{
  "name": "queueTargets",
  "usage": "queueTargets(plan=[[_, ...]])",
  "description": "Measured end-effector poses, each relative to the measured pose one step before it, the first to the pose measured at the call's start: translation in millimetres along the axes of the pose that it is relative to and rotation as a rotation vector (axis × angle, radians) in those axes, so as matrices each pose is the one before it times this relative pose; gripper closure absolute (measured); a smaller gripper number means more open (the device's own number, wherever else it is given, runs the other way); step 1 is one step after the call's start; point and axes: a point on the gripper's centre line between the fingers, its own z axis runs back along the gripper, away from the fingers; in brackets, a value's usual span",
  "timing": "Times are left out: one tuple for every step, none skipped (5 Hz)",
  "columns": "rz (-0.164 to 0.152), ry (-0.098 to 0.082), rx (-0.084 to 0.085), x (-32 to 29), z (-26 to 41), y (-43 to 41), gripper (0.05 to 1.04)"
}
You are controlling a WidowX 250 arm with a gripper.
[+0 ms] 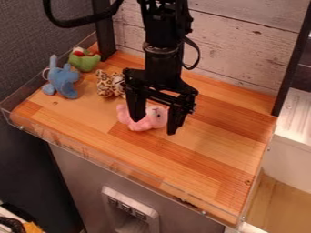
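Two spread fingers (175, 117) hang at the pink plush toy (155, 117), its head between them. A spotted toy (108, 85) sits near it.

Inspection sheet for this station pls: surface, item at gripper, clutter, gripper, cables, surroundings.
Surface: striped wooden tabletop, clear edge guard
Item at gripper: pink plush toy, on tabletop; contact unclear
Clutter: blue plush toy, green plush toy, brown-spotted plush toy, grouped toward the upper left
Gripper: black two-finger gripper, open, over pink toy
Cables: thick black cable looping left of arm; thinner black one at its right
Surroundings: whitewashed plank panel, black posts
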Motion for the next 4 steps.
queueTargets(plan=[[0.0386,0.0198,-0.0085,15.14,-0.89,19.14,0.085],[0.0764,-0.0023,-0.0133,31.80,5.80,34.40,0.085],[0.0558,0.0018,-0.0118,34.47,5.13,38.22,0.086],[0.0119,0.0052,-0.0060,34.00,4.82,36.74,0.087]])
